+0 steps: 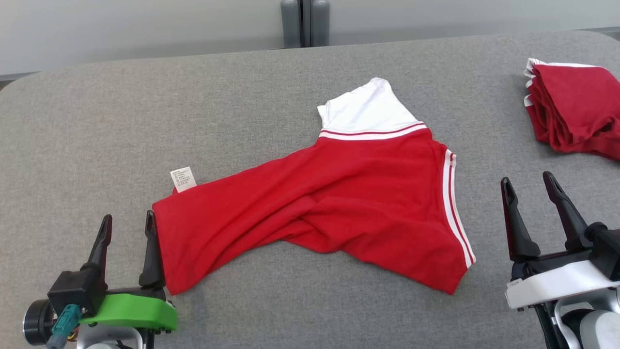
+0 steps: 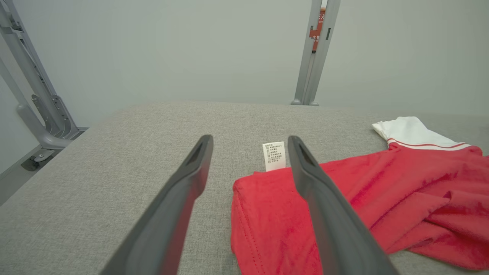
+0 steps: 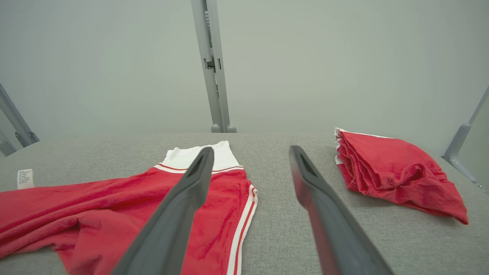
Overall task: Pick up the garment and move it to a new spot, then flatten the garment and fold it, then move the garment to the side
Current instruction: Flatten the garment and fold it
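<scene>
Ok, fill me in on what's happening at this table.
A two-armed robot is working on a red garment, which lies spread but rumpled on the grey table, not yet folded. Both grippers are open and empty: the left gripper sits at the garment's near-left corner, the right gripper off its striped side. A folded red pile lies at the far right.

Garment (image 1: 339,203) lies spread on table (image 1: 121,121), about in middle. Small tag (image 1: 183,179) sticks out at garment's far left corner. Folded pile (image 1: 571,111) sits on table at far right, well apart from garment. Left gripper (image 1: 129,216) at near left, just beside garment's left edge; its right finger maybe touches cloth, hard to tell. Right gripper (image 1: 526,177) at near right, right of garment, nearer than pile, apart from both. Post (image 1: 305,22) stands behind table's far edge, in middle.
</scene>
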